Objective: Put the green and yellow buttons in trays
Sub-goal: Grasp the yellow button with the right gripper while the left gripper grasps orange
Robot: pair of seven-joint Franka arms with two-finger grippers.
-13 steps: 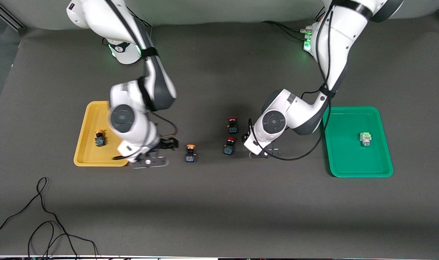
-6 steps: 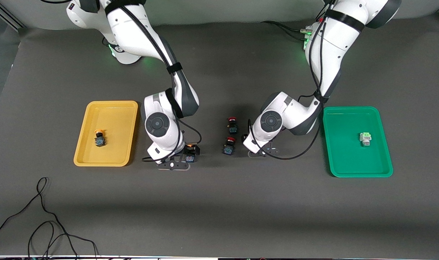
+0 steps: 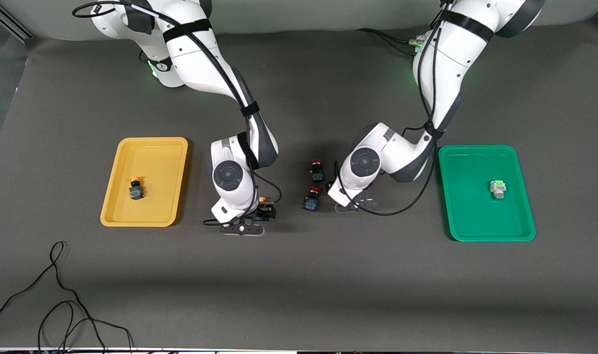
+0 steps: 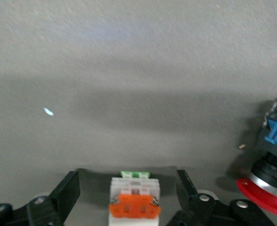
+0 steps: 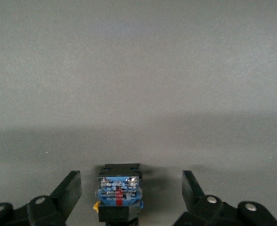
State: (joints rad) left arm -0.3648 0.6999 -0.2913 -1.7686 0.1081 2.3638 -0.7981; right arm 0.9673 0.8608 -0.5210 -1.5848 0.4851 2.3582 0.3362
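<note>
My right gripper (image 3: 258, 215) is open and low on the table, its fingers on either side of a yellow-capped black-blue button (image 5: 118, 193), whose cap shows in the front view (image 3: 262, 199). My left gripper (image 3: 350, 202) is open and low, its fingers on either side of a white-bodied button with an orange mark (image 4: 134, 207); the arm hides this button in the front view. The yellow tray (image 3: 151, 145) holds a second yellow-capped button (image 3: 135, 188). The green tray (image 3: 485, 150) holds a white button marked light green (image 3: 497, 188).
Two red-capped black-blue switches (image 3: 317, 169) (image 3: 312, 198) stand between the two grippers, close beside my left gripper; one shows in the left wrist view (image 4: 270, 183). A black cable (image 3: 58, 295) lies on the table near the front camera at the right arm's end.
My right gripper has moved from beside the yellow tray to the yellow-capped button and now straddles it. My left gripper has shifted slightly toward the red-capped switches.
</note>
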